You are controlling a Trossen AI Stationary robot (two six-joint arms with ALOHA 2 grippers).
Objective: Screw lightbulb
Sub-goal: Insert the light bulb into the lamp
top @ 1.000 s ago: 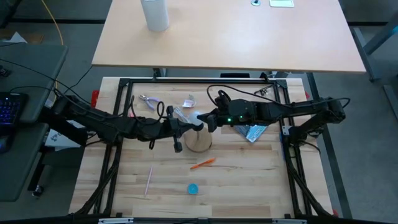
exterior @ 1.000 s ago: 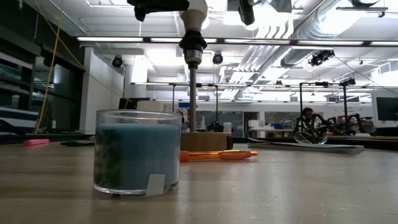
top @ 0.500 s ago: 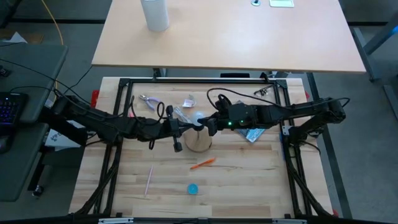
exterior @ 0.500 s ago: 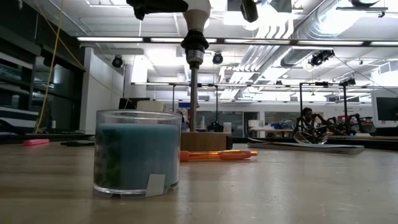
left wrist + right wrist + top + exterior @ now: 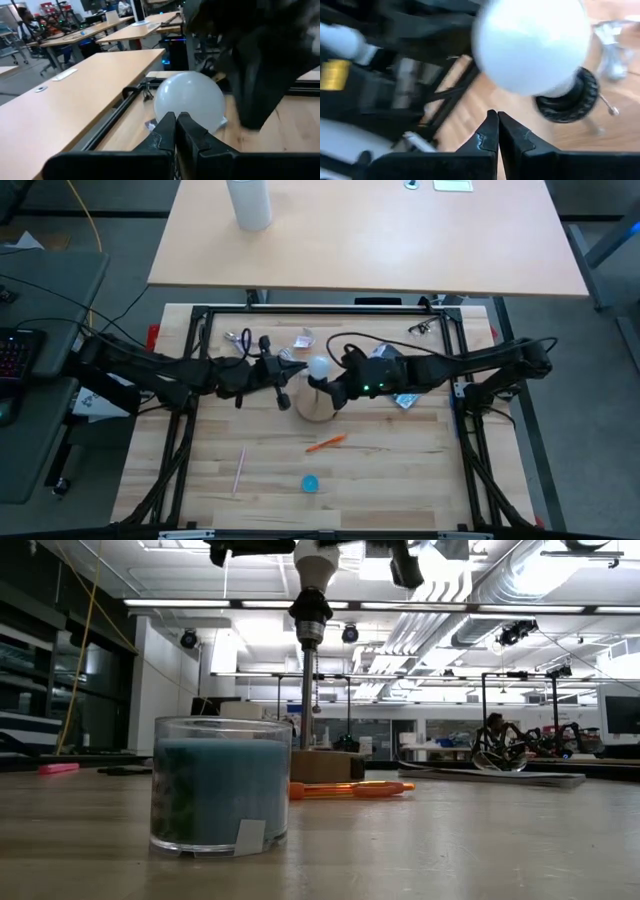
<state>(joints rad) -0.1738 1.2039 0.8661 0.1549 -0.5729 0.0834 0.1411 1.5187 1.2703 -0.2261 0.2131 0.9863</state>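
Note:
The white lightbulb (image 5: 318, 366) sits in a black socket (image 5: 310, 608) on top of a thin metal pole (image 5: 308, 690). The pole stands up from the round wooden base (image 5: 318, 408). My left gripper (image 5: 300, 375) is shut and comes level from the table's left, its tips right at the bulb's side (image 5: 189, 102). My right gripper (image 5: 328, 387) is shut and comes from the table's right, slanting down. Its tips (image 5: 497, 116) stand just short of the bulb (image 5: 530, 45) and socket (image 5: 567, 99), with bare table showing between. My left gripper's shut fingertips (image 5: 170, 122) show right against the bulb's round side (image 5: 186, 111), coming level from the table's left. I cannot tell whether they touch it. The bulb stays upright in its socket.
A blue candle jar (image 5: 220, 785) stands near the front edge, with an orange pen (image 5: 326, 443) and a pink stick (image 5: 239, 468) close by. Pliers (image 5: 238, 340), crumpled wrap (image 5: 303, 340) and a blue packet (image 5: 408, 396) lie toward the far side. A white cylinder (image 5: 248, 202) stands on the table beyond.
My left gripper has gone a little toward the table's far edge and up, staying shut beside the bulb. My right gripper has swung slightly toward the near edge, ending beside the socket. The stand's base has shifted slightly to the table's left.

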